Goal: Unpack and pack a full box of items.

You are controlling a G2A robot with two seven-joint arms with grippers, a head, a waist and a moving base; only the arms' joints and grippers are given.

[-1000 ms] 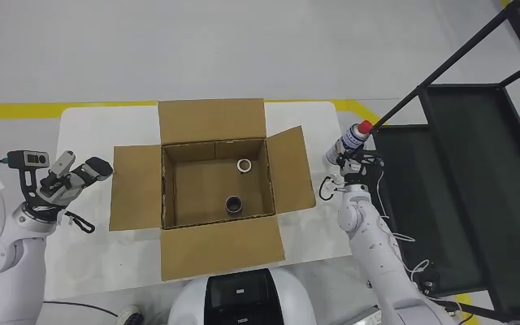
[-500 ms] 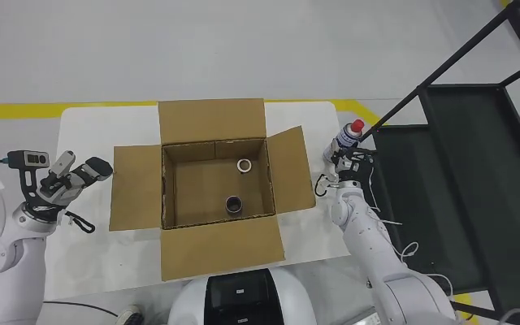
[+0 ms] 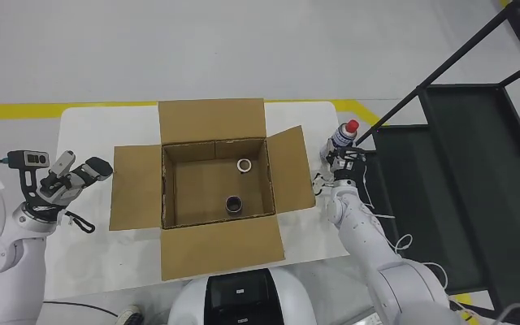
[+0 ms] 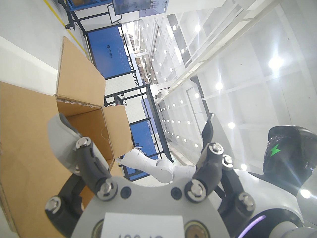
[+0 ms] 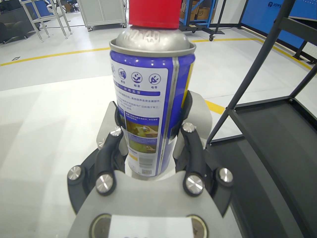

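An open cardboard box (image 3: 165, 213) stands mid-table with its four flaps spread; the box (image 4: 29, 134) also fills one side of the left wrist view. Inside lie a white tape roll (image 3: 244, 165) and a dark roll (image 3: 234, 204). My right gripper (image 3: 344, 156) holds an upright blue spray can with a red cap (image 3: 348, 133) over the table's right edge; in the right wrist view the gripper (image 5: 152, 115) is shut on the can (image 5: 151, 85). My left gripper (image 3: 85, 174) hovers left of the box, and in its own view the gripper (image 4: 133, 125) is open with nothing between its fingers.
The white table (image 3: 89, 130) has bare surface left and right of the box flaps. A black metal rack with shelves (image 3: 455, 162) stands right beside the table's right edge; one of the rack's slanted bars (image 5: 267, 58) rises close to the can.
The right arm has carried the spray can slightly leftward, from the rack's edge in over the table's right side. The left arm has not moved.
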